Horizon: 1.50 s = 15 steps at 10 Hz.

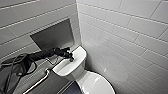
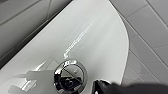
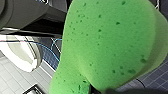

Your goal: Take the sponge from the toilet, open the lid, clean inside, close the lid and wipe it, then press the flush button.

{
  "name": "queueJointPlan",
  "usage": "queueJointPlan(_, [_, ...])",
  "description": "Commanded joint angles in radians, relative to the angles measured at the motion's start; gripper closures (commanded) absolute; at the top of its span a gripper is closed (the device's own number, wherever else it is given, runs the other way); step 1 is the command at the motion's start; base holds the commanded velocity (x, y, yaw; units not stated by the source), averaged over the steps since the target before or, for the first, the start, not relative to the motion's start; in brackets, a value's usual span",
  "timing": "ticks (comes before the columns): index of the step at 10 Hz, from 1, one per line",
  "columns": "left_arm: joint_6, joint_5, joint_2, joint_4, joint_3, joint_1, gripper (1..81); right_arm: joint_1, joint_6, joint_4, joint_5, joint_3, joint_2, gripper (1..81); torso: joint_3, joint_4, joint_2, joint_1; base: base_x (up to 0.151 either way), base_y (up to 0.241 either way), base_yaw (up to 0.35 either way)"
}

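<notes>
So this looks like the very last bit of the job. The left gripper [image 1: 69, 56] is parked right over the tank [image 1: 75, 65] of the toilet [image 1: 96, 83], pretty much on top of the button [image 2: 70, 76]. In the left wrist view a dark tip of it sits just beside the chrome rim, maybe touching. Honestly can't tell if that gripper is spread or pressed together, and can't tell if the button is pushed in either. The sponge [image 3: 110, 42] is over on the other side, hanging above the dark floor [image 3: 50, 53] right in front of the right wrist camera, so I'd say the right gripper [image 3: 102, 90] is pinching it. The lid [image 1: 93, 81] is down and looks clean and shiny. My guess: pickup, inside cleaning, closing and wiping are all done, and only the flush press is left.
</notes>
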Motion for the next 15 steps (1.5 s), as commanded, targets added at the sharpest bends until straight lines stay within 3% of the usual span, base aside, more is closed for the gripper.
queueJointPlan(1, [0.007,0.034,-0.01,0.061,-0.08,-0.178,81.1,-0.023,-0.002,0.007,-0.087,0.028,-0.019,81.1,0.0,0.0,0.0,0.0,0.0,0.0,0.0])
queueJointPlan(7, [0.005,0.024,0.02,0.158,-0.139,-0.188,81.1,-0.024,-0.002,0.007,-0.087,0.028,-0.02,81.1,0.0,0.0,0.0,0.0,0.0,0.0,0.0])
queueJointPlan(15, [0.008,0.019,0.028,0.178,-0.201,-0.154,81.1,-0.026,-0.002,0.005,-0.087,0.027,-0.017,81.1,0.0,0.0,0.0,0.0,0.0,0.0,0.0])
